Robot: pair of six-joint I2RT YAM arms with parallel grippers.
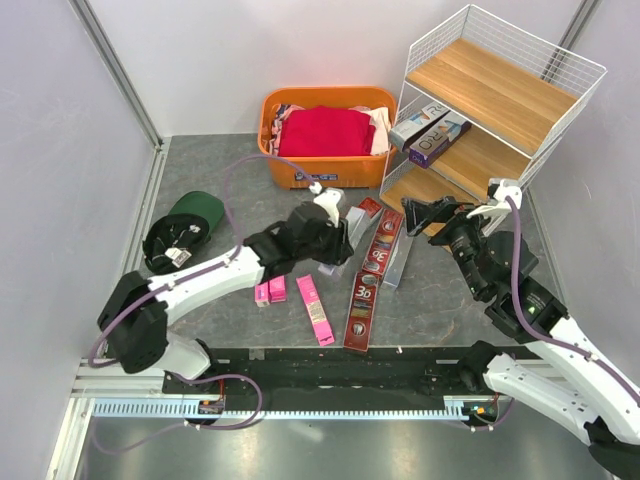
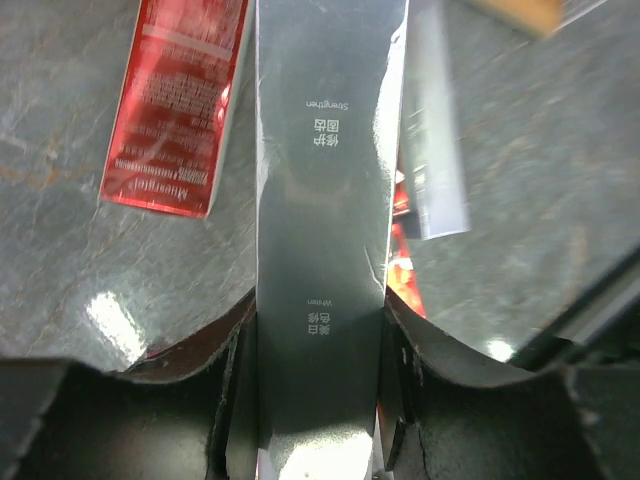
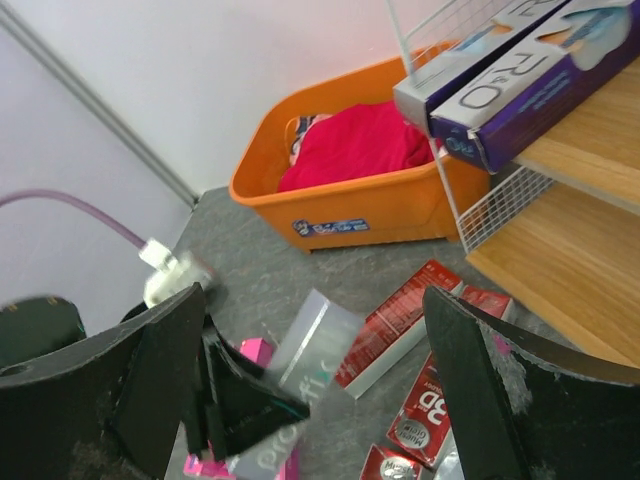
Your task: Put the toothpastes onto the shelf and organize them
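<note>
My left gripper (image 1: 338, 232) is shut on a silver-grey toothpaste box (image 2: 320, 200), which runs lengthwise between its fingers (image 2: 245, 390). The same box (image 3: 315, 365) shows tilted in the right wrist view. On the table lie dark red "3D" toothpastes (image 1: 362, 308), a pink one (image 1: 315, 308) and another grey one (image 1: 398, 262). The white wire shelf (image 1: 500, 95) stands at the back right; a grey box (image 3: 460, 65) and a purple box (image 3: 530, 85) rest on its middle board. My right gripper (image 1: 418, 215) hangs open and empty beside the lowest board (image 3: 570, 265).
An orange basket (image 1: 300, 165) holding red clothes (image 1: 325, 130) stands at the back, left of the shelf. A green cap (image 1: 190, 215) lies at the left by the wall. Two pink boxes (image 1: 270, 290) sit under my left arm.
</note>
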